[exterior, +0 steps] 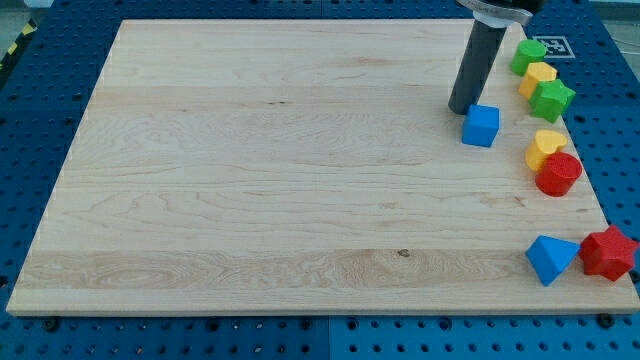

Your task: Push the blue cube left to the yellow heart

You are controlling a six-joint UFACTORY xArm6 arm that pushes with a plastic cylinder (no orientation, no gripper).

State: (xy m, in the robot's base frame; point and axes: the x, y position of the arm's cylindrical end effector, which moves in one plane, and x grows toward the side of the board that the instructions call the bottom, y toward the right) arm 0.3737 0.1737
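Observation:
The blue cube [481,125] lies on the wooden board near the view's right side. The yellow heart [544,147] lies to its right, close to the board's right edge, with a gap between the two. My tip [460,110] stands just at the cube's upper left corner, close to it or touching it. The dark rod rises from there to the view's top.
A red cylinder [558,174] touches the yellow heart from below. A green block [528,55], a yellow block [538,77] and a green star [552,99] line the right edge above. A blue triangular block [550,259] and a red star [608,252] lie at the bottom right.

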